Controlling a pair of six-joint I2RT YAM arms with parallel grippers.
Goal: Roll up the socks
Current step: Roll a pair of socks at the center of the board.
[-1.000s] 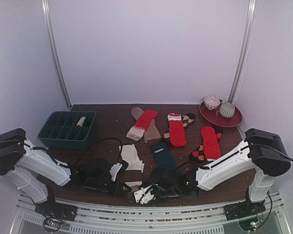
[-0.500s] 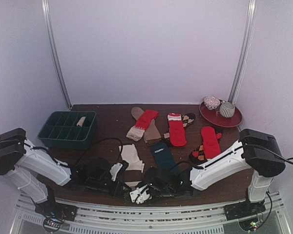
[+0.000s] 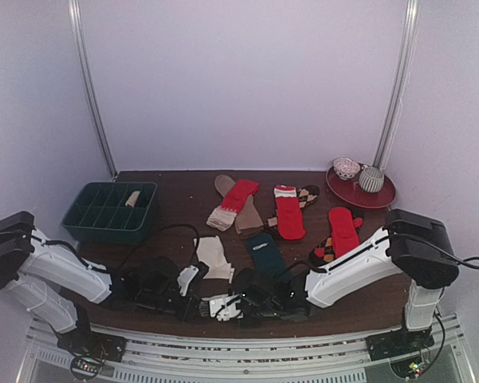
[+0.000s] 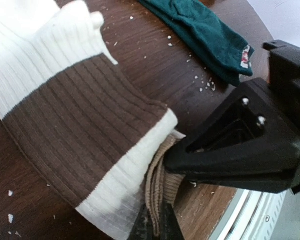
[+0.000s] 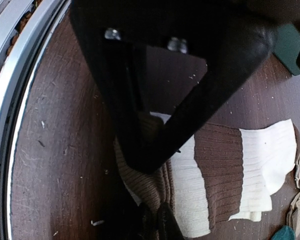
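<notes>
Currently the left end effector [image 4: 154,222] and the right end effector [image 5: 154,219] are each clamped on the brown end of the cream-and-brown sock [image 4: 85,125] at the near edge of the counter [image 4: 160,65]. Crowded so close, they could collide, or the thin fold could slip free and unroll.

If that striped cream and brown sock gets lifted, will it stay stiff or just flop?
Probably floppy: the cream and brown ribbed knit sock bunches into folds where the left gripper pinches its end. Likely light, being thin fabric. Its ribbed surface should resist slipping.
</notes>
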